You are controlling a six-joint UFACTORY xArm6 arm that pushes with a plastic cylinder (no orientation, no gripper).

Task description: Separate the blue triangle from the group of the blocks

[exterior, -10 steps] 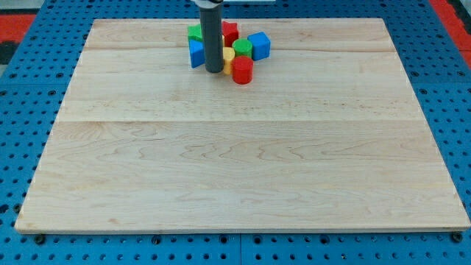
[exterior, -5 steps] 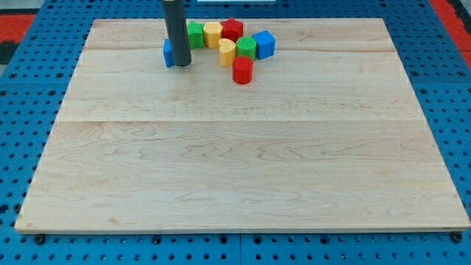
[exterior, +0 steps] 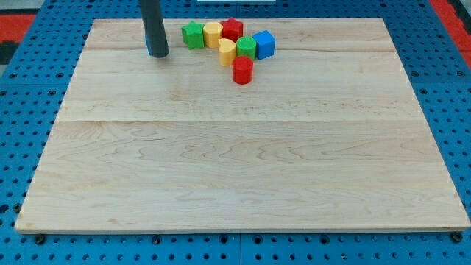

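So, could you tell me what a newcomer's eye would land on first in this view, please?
Probably the dark rod near the view's top left, with my tip on the wooden board and only a sliver of the blue triangle showing behind it. To its right sits a bright cluster: green block, yellow block, red block, blue cube and red cylinder.

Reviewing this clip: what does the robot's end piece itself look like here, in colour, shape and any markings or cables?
Only a straight, round rod shows, dark grey and matte, entering from the view's top edge. It is uniform in width down to my tip, which ends flat. No cables, labels or markings are visible on it, and the arm above is out of frame.
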